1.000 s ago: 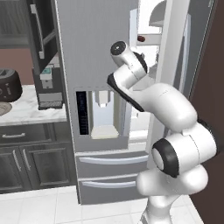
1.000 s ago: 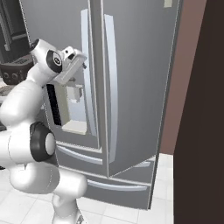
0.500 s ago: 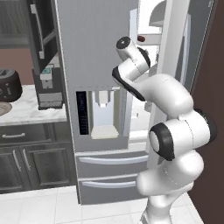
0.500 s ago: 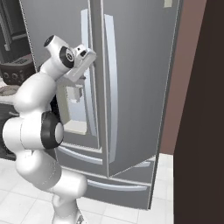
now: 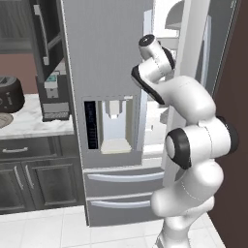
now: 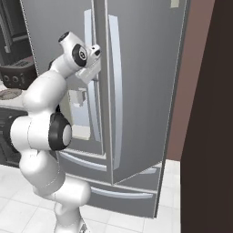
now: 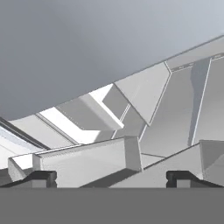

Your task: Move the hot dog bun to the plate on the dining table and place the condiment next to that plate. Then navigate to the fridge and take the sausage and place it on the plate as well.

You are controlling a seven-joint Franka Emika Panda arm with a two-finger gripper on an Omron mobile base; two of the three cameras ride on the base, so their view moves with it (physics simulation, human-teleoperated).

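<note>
I am in a kitchen with a white tiled floor (image 5: pixel 43 227), and the base stands in front of a steel fridge (image 5: pixel 104 58). Closest to my cameras is the white arm (image 5: pixel 193 145), which bends up from the base and reaches into the gap beside the half-open right door (image 6: pixel 141 91) of the fridge. In the hand view the gripper (image 7: pixel 111 178) shows two dark fingertips (image 7: pixel 39 178) standing wide apart, with nothing between them. In front of them I see white door bins (image 7: pixel 87 159) and pale inner walls, and the grey face of a door fills the upper part of this view. I cannot find the sausage in any view, so I cannot tell where it lies. On the left door there is a water dispenser (image 5: pixel 114 123), and below it two drawers (image 5: pixel 123 177). Further to the left, a marble counter (image 5: pixel 29 126) carries a black coffee machine (image 5: pixel 54 99) near its right edge and a dark toaster (image 5: pixel 9 94) further left, above dark cabinets (image 5: pixel 34 177).
</note>
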